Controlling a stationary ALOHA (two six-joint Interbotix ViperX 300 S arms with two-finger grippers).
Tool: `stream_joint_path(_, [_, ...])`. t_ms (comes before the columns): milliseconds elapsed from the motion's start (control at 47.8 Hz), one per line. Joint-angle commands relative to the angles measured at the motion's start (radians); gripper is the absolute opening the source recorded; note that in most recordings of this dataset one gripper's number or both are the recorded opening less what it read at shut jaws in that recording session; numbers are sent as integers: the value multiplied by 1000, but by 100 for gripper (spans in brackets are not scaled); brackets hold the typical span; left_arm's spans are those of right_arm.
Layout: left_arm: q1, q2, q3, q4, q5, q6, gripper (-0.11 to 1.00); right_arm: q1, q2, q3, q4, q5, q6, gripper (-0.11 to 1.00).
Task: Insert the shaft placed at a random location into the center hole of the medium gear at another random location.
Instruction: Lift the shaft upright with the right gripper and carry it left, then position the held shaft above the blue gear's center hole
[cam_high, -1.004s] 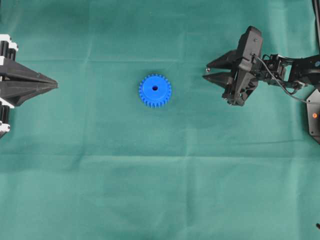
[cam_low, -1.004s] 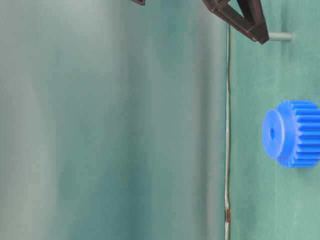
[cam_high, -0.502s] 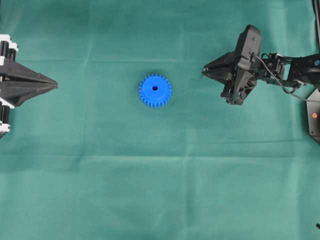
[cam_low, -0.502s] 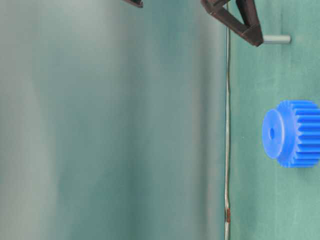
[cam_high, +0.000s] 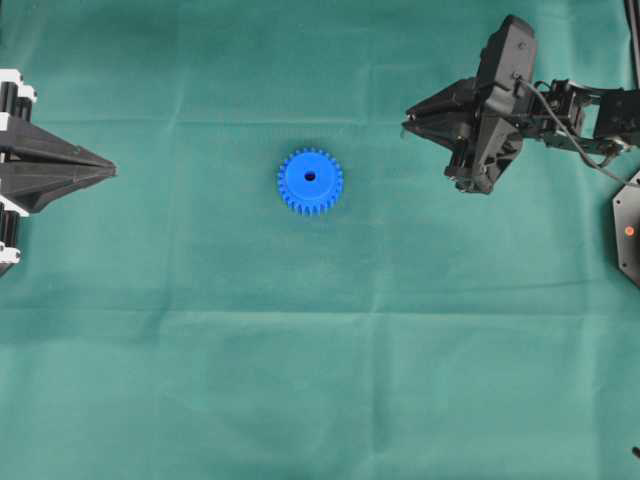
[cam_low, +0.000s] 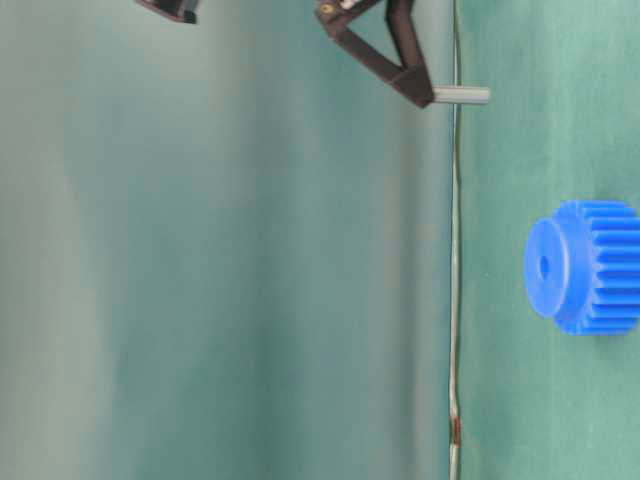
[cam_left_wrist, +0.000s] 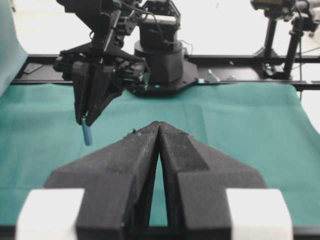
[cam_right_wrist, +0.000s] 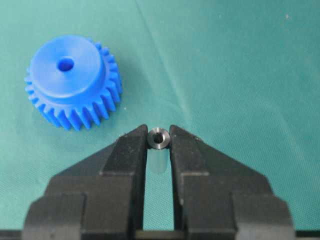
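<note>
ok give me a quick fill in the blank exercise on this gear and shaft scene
1. The right gripper is shut on the ____.
2. The shaft hangs clear of the green ____.
3. The medium gear lies flat with its center hole facing ____.
4. The left gripper is shut and holds ____.

Missing words: shaft; cloth; up; nothing

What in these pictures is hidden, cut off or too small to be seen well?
- Shaft: in the overhead view too small to make out at the right gripper; in the right wrist view only its end and part of its side show, between the fingers.
- Medium gear: cut by the right edge in the table-level view.
- Center hole: its depth is not visible in any view.
- Left gripper: blocks the gear in the left wrist view.
</note>
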Motion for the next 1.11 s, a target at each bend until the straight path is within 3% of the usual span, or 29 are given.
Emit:
stream_joint_path(0, [0,6,-23,2,-3,-2,3,-3,-12,-25,0,0,-15,13])
stream_joint_path(376, [0,8,-23,3,5,-2,3,35,26,-61,2,-32,-9,13])
stream_joint_path(816, [2,8,-23,2,9,-2,3,129,235,-307,0,-11,-12,13])
stream_joint_path(1087, [2,8,-23,3,15,-2,3,158,304,-380,0,-2,-12,13])
